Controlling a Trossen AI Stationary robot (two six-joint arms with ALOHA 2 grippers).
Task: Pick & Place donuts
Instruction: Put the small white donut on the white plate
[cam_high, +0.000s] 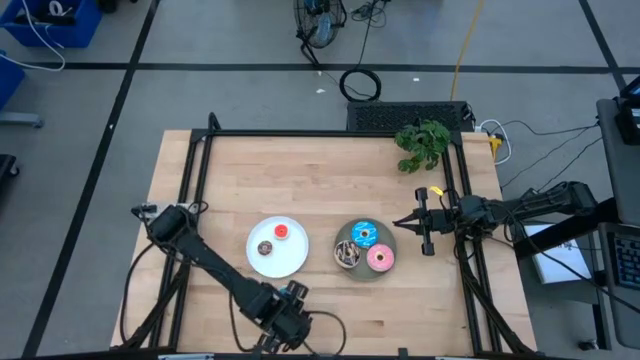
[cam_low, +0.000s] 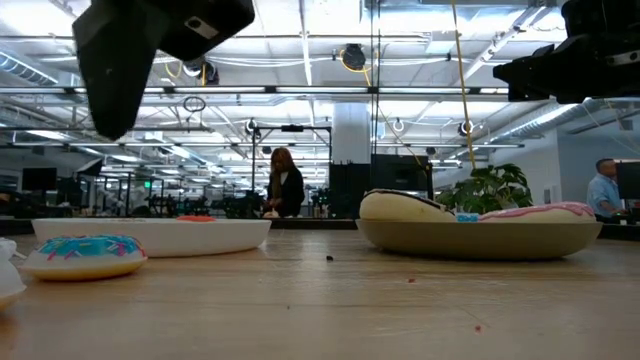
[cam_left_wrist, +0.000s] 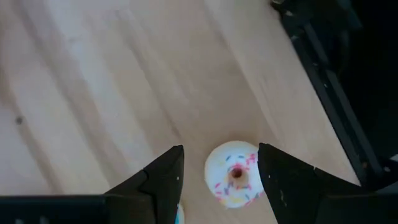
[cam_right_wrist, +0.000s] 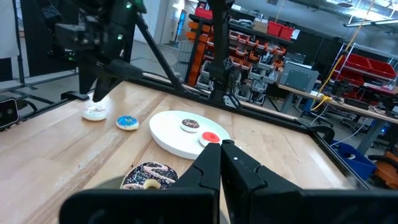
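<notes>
An overhead camera looks straight down on the whole wooden bench (cam_high: 300, 160) and both arms. A second camera sits at bench height, looking level across the surface into the room behind. The left wrist camera points steeply down, very close to the bench. The right wrist camera looks across the bench; it shares the white plate (cam_right_wrist: 171, 138) with the overhead and level cameras.

Two dark, jointed arms with black cables

The left gripper (cam_left_wrist: 219, 180) has broad, wedge-shaped matte black fingers (cam_left_wrist: 163, 180); the right gripper (cam_right_wrist: 221, 167) has tapering black fingers, with a yellow tag behind it on the arm.
</notes>
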